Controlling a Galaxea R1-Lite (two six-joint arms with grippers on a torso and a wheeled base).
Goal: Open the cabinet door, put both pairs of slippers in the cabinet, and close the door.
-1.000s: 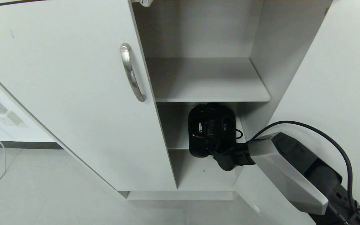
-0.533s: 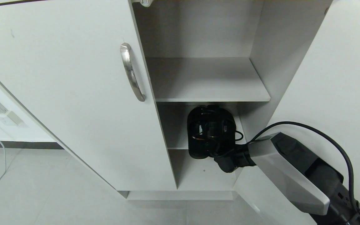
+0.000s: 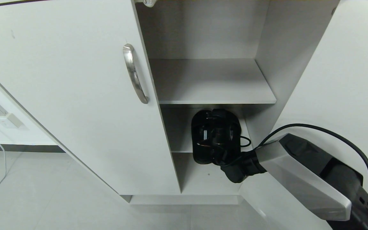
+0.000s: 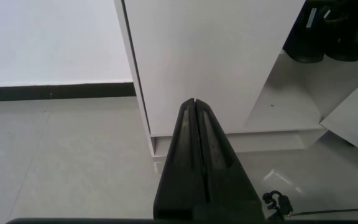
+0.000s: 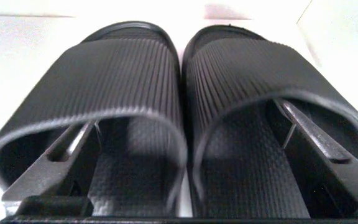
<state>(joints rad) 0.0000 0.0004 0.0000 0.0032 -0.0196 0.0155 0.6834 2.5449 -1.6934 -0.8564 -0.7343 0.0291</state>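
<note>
1. Slippers in the head view: a pair of black ribbed rubber slippers (image 3: pixel 203 140) lies side by side inside the white cabinet (image 3: pixel 286 48), under its upper shelf (image 3: pixel 209 80) and at the level of the lower shelf (image 3: pixel 179 140). Their heels stick out past that shelf's front edge. The grey-and-black right arm (image 3: pixel 299 179) enters them from behind, at the heels. The cabinet's open right door (image 3: pixel 347 80) stands beside the arm. The closed left door (image 3: pixel 59 95), with its curved metal handle (image 3: pixel 134 73), is on the slippers' other side.
2. In the left wrist view the left arm's black fingers (image 4: pixel 188 143) are pressed together with nothing between them, above the grey tiled floor (image 4: pixel 61 155). Beyond their tips is the foot of the closed door. Farther off and to one side, the slippers' heels (image 4: pixel 322 43) show on the shelf.
3. In the right wrist view the right arm's fingers (image 5: pixel 64 155) are spread wide, one slid into each slipper. Each lies beneath a ribbed strap and along that slipper's outer side. The two slippers touch each other in the space between the fingers, toes pointing away from the fingers towards the cabinet's white back wall (image 5: pixel 36 31).
</note>
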